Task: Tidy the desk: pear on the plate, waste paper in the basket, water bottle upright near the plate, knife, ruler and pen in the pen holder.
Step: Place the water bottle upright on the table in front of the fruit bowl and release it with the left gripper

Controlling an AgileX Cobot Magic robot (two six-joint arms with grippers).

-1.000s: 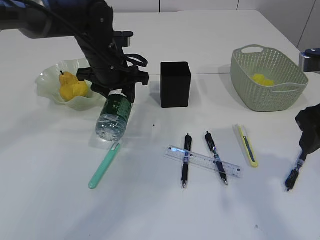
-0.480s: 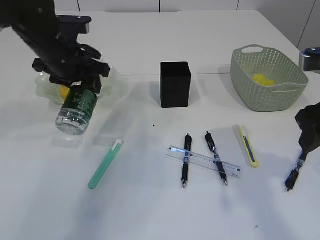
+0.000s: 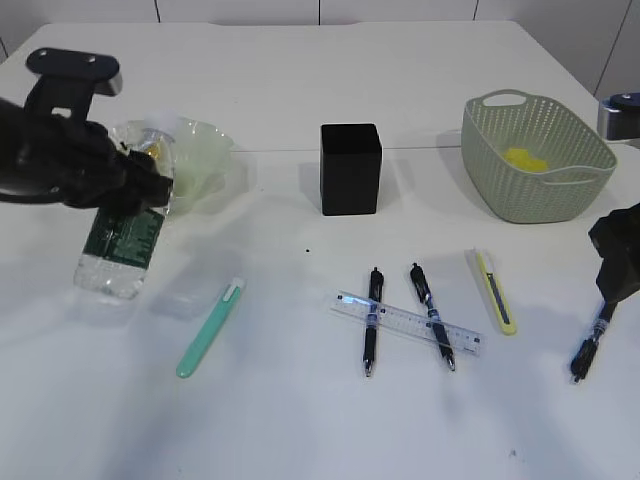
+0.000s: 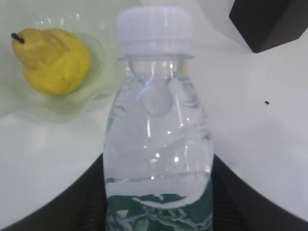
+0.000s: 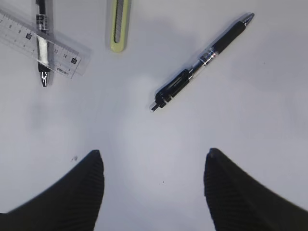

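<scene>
The left gripper (image 3: 120,195) was clamped around the water bottle (image 3: 118,245), holding it clear of the table just in front of the plate (image 3: 205,150). The one relation that mattered was the bottle's long axis: in the exterior view it leaned, cap end up toward the plate and base hanging low and forward, so it was not yet upright. In the left wrist view the white cap (image 4: 155,26) pointed away from the jaws, with the pear (image 4: 54,60) already lying on the plate just beyond and to one side of it. Judged from that, the coming move asked for the base to swing under the cap before the bottle went down beside the plate.

Well to the right of the plate, past the pen holder (image 3: 350,168) and the basket (image 3: 560,195), the right gripper (image 5: 154,187) hovered with its jaws spread and empty. A black pen (image 5: 202,60) lay ahead of them, slanted across the gap.
</scene>
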